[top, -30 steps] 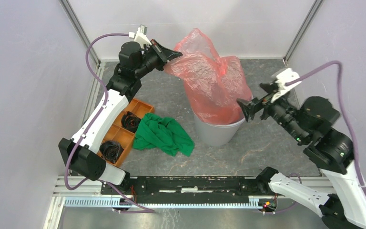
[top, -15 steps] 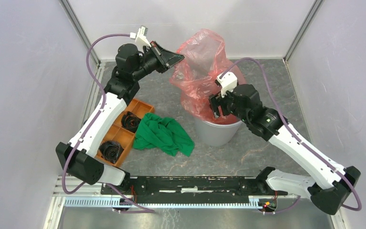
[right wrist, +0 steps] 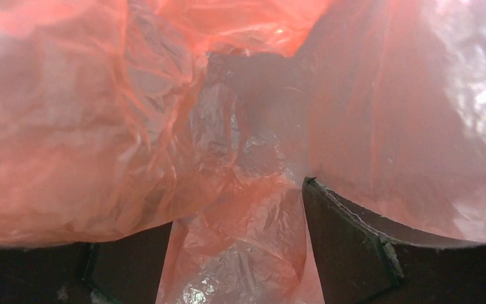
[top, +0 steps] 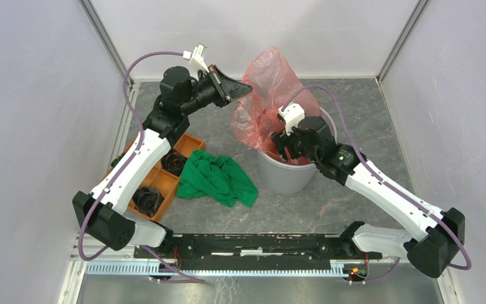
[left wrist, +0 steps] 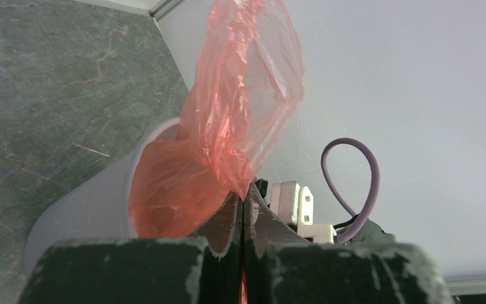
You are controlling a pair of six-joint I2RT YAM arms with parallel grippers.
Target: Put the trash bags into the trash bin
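Grey marbled tabletop (top: 367,107) is enclosed by pale walls, and near its middle the trash bin (top: 288,178) is stood upright. A green cloth (top: 218,178) lies just beside it at nine o'clock, with an orange tray (top: 188,142) of black rolls (top: 174,161) beyond that. The trash bag (top: 267,82) is seen partly inside the bin, its lower part filling the opening while its upper part is drawn up and out toward eleven o'clock. That raised edge is pinched between the closed fingers of the left gripper (left wrist: 245,197). The right gripper (right wrist: 237,253) is lowered into the bin's mouth from four o'clock, its fingers spread apart with loose film bunched between them but not clamped. The step in hand is judged to be the stuffing of the film down into the bin. Next, the raised edge would need to be released or lowered over the rim, and the remaining film pressed down so that none is left outside.
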